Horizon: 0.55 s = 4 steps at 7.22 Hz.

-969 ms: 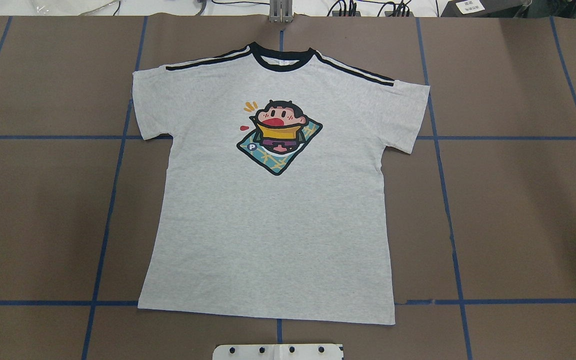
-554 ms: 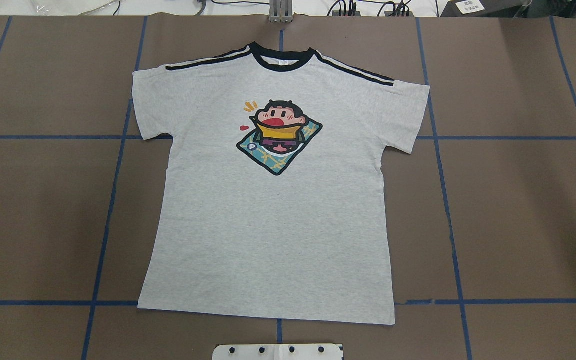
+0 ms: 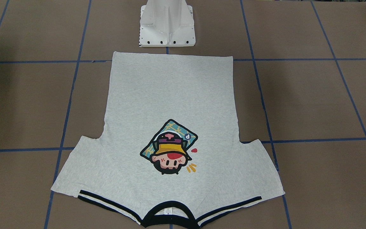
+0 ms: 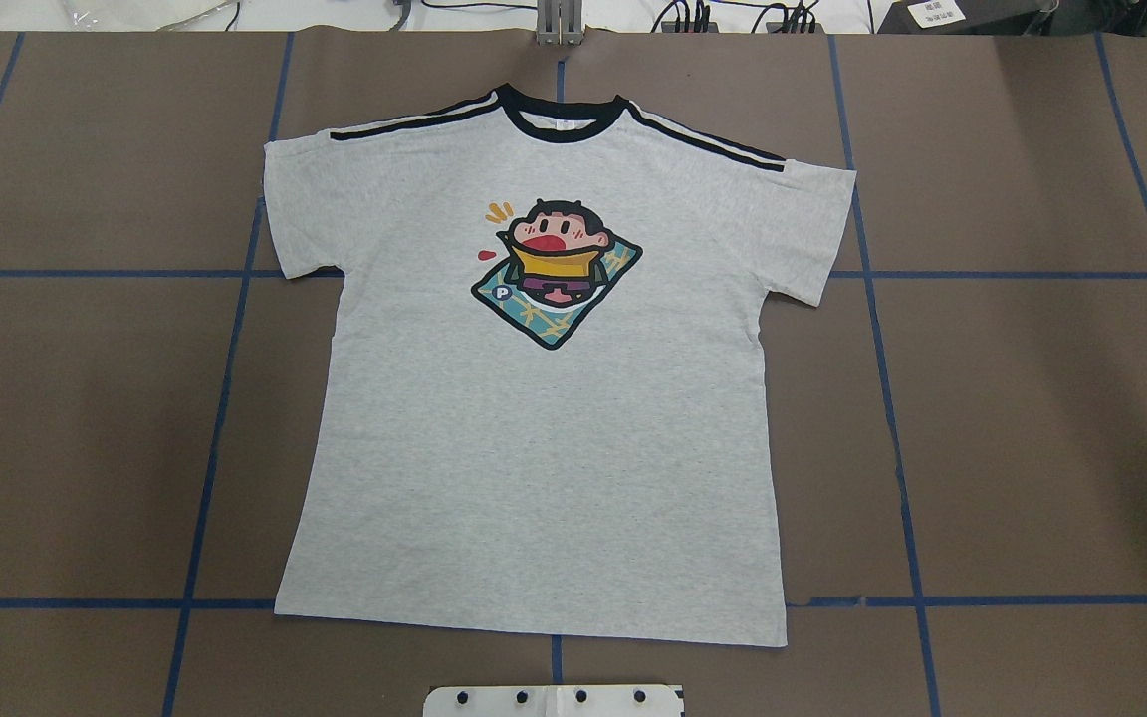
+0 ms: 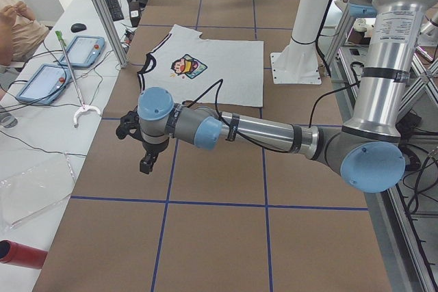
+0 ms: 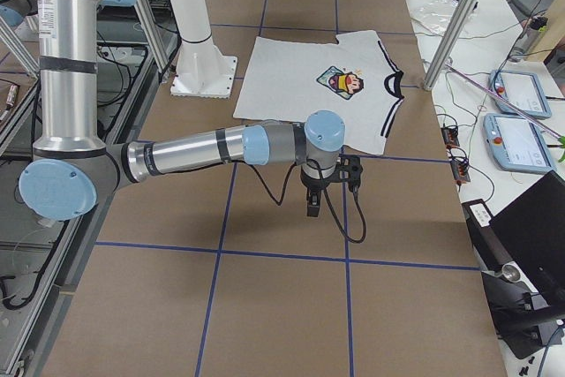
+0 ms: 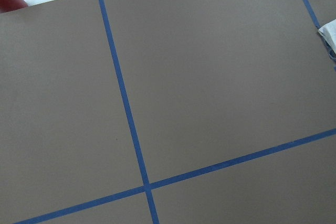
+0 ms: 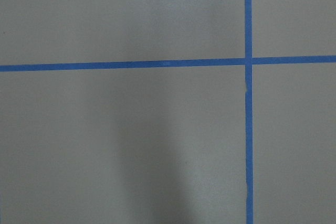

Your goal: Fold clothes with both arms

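I see the light heather-grey T-shirt w/ black neckband [image 4: 544, 448] lying flat, print up, between the two grippers and well apart from each. The left black two-finger gripper [image 5: 146, 160] and right black two-finger gripper [image 6: 312, 207] each hang over the brown table w/ blue tape grid [image 4: 1032, 418]. Can't tell whether either is spread or pressed together.

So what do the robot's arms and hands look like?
The left arm and right arm are silver tubes with grey joints, light blue round caps and a loose black cable each. The left hand and right hand are small and black.
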Motion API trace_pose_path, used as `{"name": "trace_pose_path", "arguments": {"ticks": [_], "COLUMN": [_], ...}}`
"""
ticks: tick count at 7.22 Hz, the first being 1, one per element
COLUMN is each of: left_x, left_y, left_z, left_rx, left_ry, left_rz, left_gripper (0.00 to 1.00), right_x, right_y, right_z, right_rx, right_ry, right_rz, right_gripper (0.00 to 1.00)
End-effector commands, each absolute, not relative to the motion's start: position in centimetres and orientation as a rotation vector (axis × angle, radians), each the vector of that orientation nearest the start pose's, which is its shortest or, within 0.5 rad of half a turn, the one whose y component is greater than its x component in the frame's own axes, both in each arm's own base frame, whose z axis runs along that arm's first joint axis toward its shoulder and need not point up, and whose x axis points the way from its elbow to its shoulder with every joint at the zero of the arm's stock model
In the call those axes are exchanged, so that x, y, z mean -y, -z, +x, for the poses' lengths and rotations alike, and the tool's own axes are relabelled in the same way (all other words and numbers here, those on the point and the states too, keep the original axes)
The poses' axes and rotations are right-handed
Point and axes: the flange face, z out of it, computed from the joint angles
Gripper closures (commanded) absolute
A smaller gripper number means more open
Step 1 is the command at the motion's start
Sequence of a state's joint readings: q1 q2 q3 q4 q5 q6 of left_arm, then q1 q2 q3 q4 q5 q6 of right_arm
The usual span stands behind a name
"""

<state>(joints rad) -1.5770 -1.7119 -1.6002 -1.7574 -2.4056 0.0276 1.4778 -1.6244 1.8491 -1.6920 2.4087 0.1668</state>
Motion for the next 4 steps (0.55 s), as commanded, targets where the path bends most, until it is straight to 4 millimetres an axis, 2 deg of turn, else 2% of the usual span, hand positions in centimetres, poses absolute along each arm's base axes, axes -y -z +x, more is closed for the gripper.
{"name": "trace_pose_path", "arguments": {"ticks": [1,3,4], "left_x": [56.3,56.3,56.6], "left_y": [-54.3,-54.1,-53.8], "left_z": [-6.3,-6.2,-4.2], "left_rx": [-0.82,-0.814,-0.814], "left_ry": [-0.17,-0.182,-0.223], "left_rz": [0.353,0.368,0.381], "left_gripper": [0.0,0.0,0.0], "right_x": [46.9,46.6,46.6], "right_y": [-55.6,-56.0,-56.2], "right_z": [1.5,1.6,1.4], "right_rx": [0.844,0.844,0.842], "right_ry": [-0.025,-0.03,-0.03], "right_rz": [-0.013,-0.023,-0.029], "right_gripper": [0.0,0.0,0.0]}}
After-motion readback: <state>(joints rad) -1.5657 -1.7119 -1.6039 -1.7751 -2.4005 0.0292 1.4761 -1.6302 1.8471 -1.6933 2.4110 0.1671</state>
